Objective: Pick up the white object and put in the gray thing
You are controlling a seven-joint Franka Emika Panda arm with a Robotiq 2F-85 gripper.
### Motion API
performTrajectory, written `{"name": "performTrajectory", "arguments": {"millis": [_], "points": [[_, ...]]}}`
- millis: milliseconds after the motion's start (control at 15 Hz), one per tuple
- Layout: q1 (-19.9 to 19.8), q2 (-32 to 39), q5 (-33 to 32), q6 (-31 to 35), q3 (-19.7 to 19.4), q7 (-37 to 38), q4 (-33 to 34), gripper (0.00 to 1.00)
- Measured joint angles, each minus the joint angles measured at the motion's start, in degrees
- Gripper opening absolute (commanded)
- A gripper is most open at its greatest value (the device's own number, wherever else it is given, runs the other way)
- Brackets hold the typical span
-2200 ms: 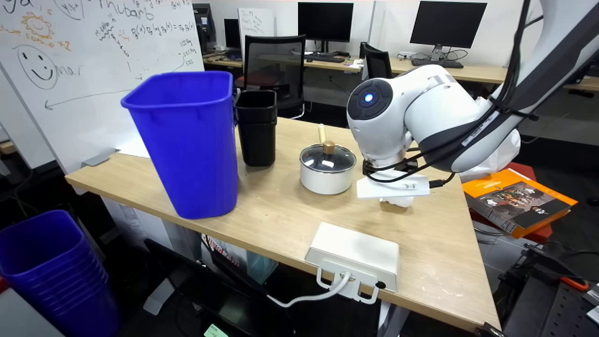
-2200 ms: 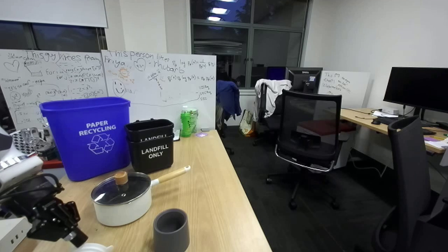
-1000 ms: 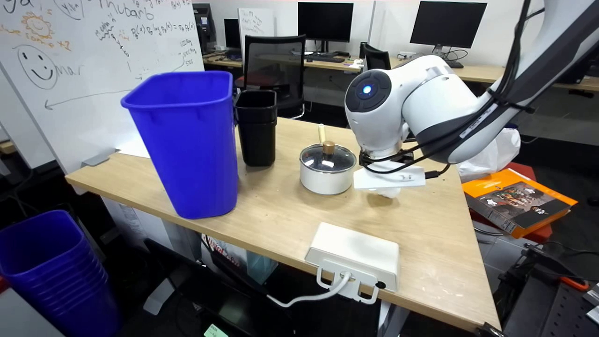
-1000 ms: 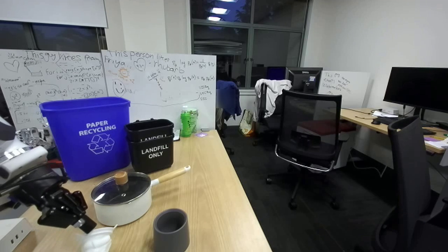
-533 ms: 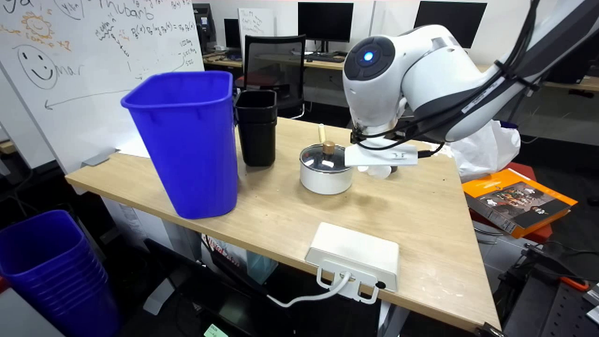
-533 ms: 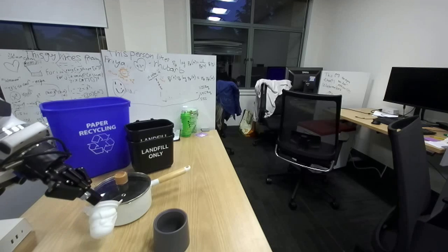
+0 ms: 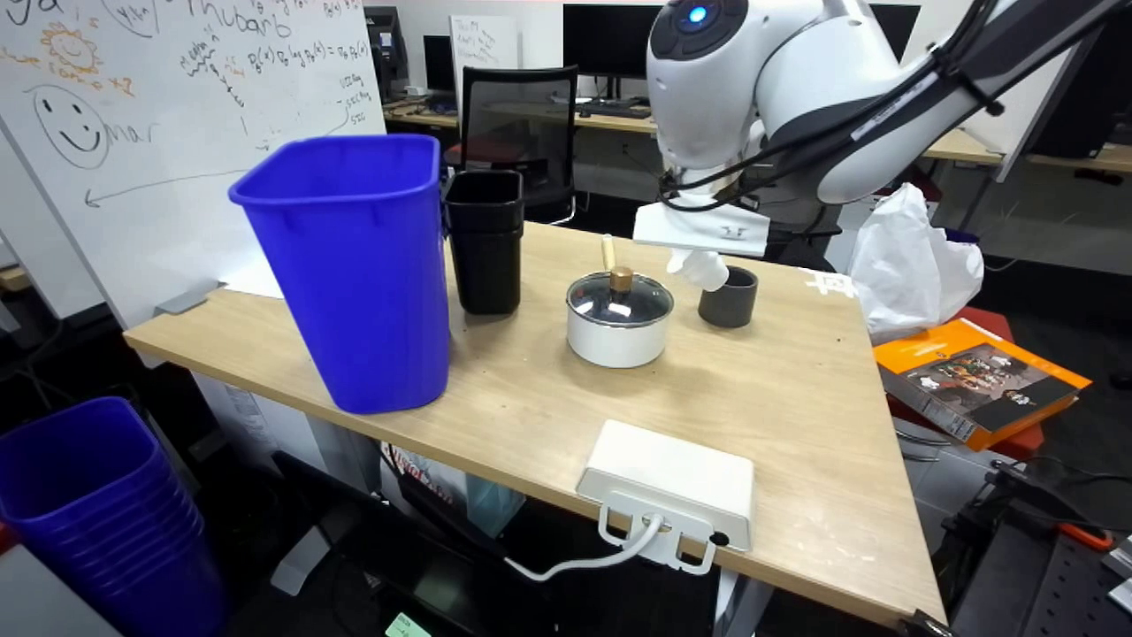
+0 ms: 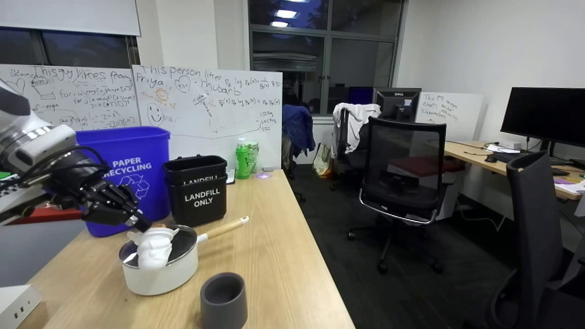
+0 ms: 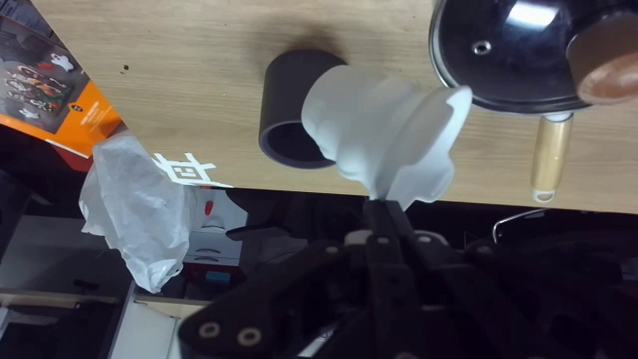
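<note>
The white object [image 9: 379,124], a small figurine-like piece, hangs in the air from my fingertips, pinched at one end. It also shows in both exterior views [image 7: 699,268] [image 8: 154,250]. My gripper [image 9: 384,202] is shut on it; in an exterior view the black fingers [image 8: 144,224] point down at its top. The gray thing is a round, open cup [image 9: 286,97] standing upright on the table, also in both exterior views [image 7: 728,301] [image 8: 223,304]. In the wrist view the white object covers part of the cup's edge. The cup's inside is partly hidden there.
A white pot [image 7: 616,343] with a glass lid and wooden knob stands beside the cup. Its handle [image 8: 224,228] sticks out. A blue bin [image 7: 354,283] and black bins [image 7: 485,248] stand farther along. A white box [image 7: 672,478] sits at one table edge.
My gripper has lifted the white object off the table and carried it up; in an exterior view it now appears in front of the pot. The gray cup has come into sight behind the arm.
</note>
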Motion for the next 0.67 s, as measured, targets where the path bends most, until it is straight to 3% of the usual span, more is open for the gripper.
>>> {"name": "performTrajectory", "arguments": {"millis": [667], "points": [[-4.72,-0.10,0.07,0.22,-5.49,4.71,4.01,0.00]]}}
